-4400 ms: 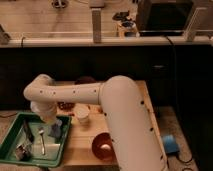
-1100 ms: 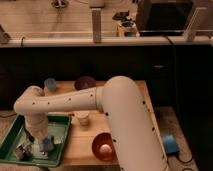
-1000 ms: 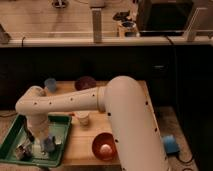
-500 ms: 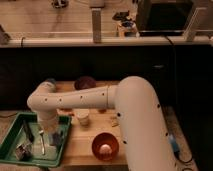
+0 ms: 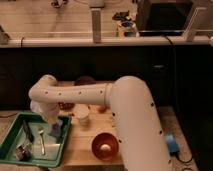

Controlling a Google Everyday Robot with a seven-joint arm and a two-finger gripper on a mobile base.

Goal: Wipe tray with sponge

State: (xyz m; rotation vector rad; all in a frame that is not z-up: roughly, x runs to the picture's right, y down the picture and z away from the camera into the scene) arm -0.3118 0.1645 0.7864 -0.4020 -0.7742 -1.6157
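Tray (image 5: pixel 11 131) lower left: end effector (image 5: pixel 52 123) sits over the sponge (image 5: pixel 56 132) by its right rim, grip not discernible. Sweep flat, even pressure, skirting the utensil (image 5: pixel 42 141).

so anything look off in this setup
The tray to be wiped isn't bare: what looks like a spoon and a dark item lie in it, beside the hand at the sponge.

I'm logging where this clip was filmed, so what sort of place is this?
Probably a kitchen or dining corner in a lab: a wooden table holds a green tray, a red-orange bowl and a white cup. The gripper hangs over the tray's end nearest the cup.
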